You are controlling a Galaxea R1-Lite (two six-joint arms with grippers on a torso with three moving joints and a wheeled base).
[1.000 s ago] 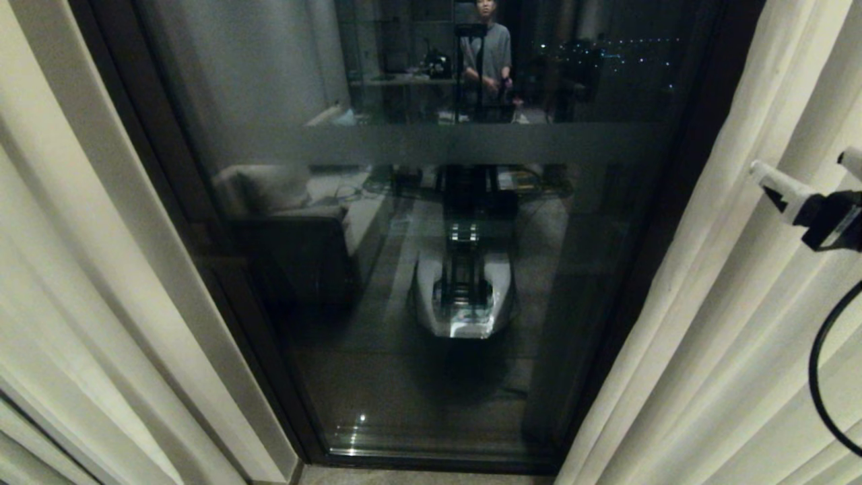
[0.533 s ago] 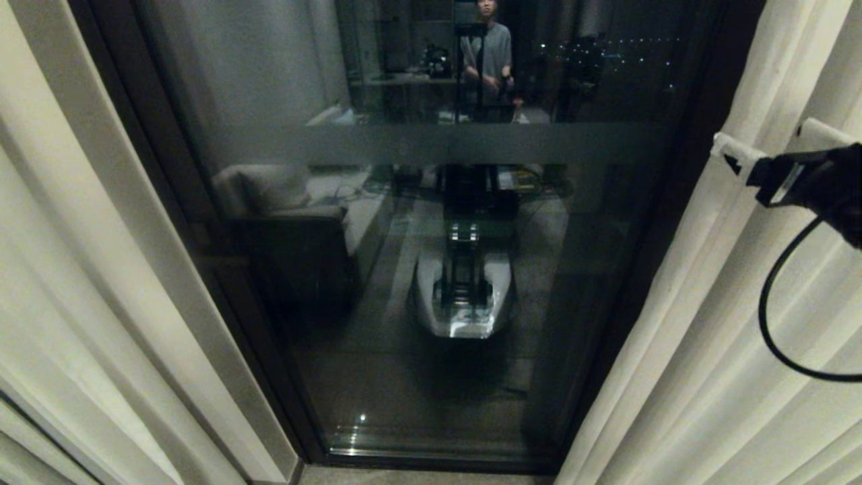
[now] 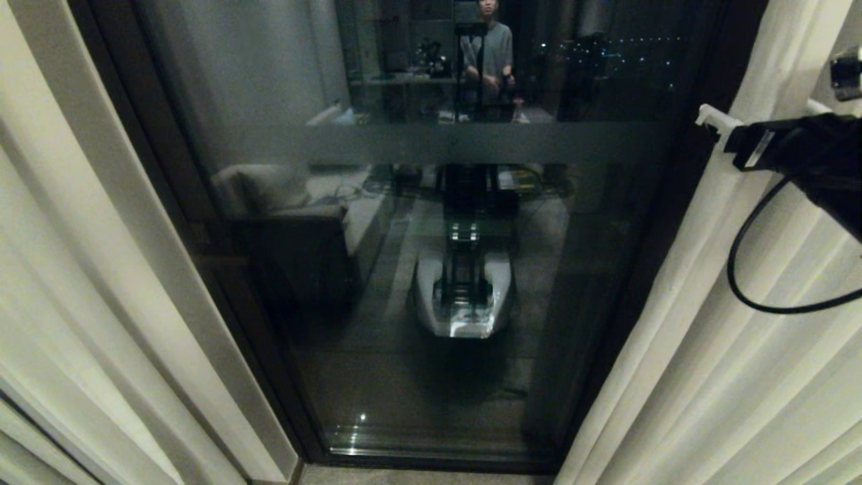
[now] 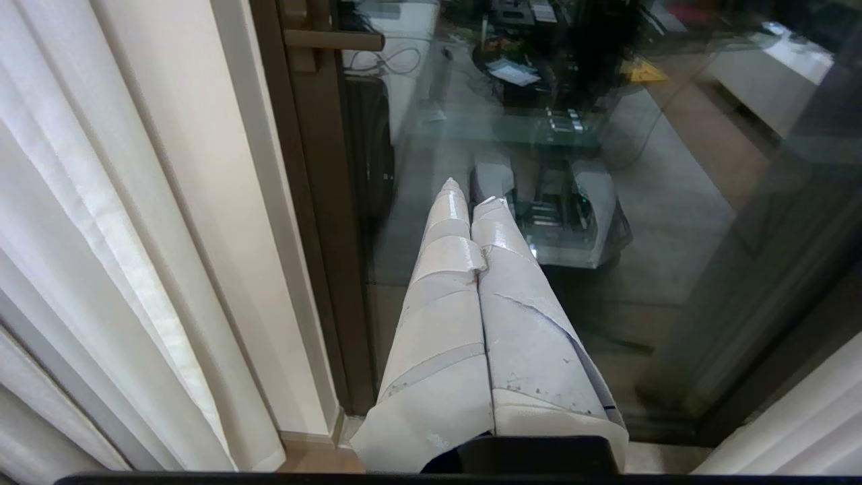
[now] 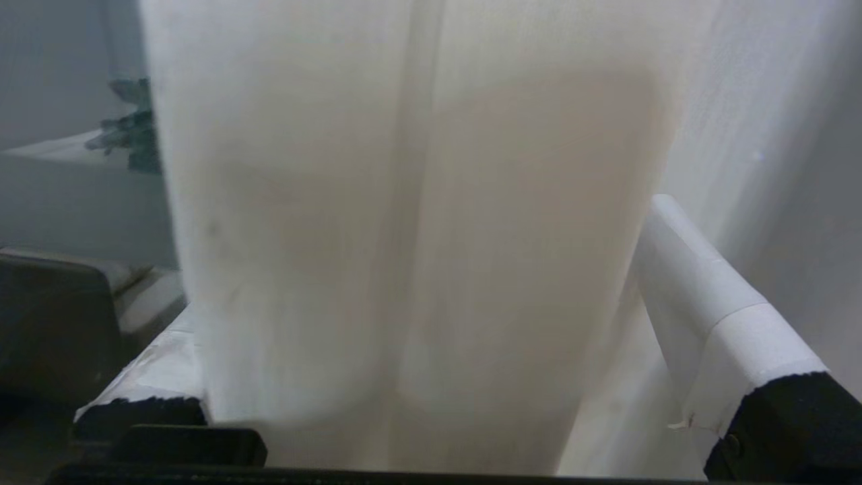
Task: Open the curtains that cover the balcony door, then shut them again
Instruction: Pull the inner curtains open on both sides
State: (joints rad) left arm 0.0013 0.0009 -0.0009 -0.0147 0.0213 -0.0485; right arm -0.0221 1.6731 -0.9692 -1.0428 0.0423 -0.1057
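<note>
At the right side of the head view, my right gripper (image 3: 761,114) is up against the inner edge of the right cream-white pleated fabric curtain panel (image 3: 707,323). Fingers spread wide, white-wrapped, one on each side of a fold. Right wrist view confirms: the fold of cream cloth (image 5: 417,256) fills the gap between the two fingers (image 5: 700,303), jaws not closed on it. Can't tell whether the pads touch the fabric. Black cable (image 3: 747,276) loops down from the wrist in front of the panel.

Left gripper (image 4: 475,202) is low, pointing at the glass near the left frame post; its white taped fingers are pressed together, holding nothing. Not visible in the head view.

Curtains are drawn apart: the left cream-white pleated panel (image 3: 87,283) hangs at the left edge, the right panel at the right edge, both reaching the floor. Between them the tall glass balcony door with dark brown-black frame (image 3: 222,269) is exposed, with a frosted horizontal band (image 3: 431,143) across the pane.

Glass reflects the room: my own white base (image 3: 465,296), a pale sofa (image 3: 303,202), and a person in a grey shirt (image 3: 488,50) standing behind.
</note>
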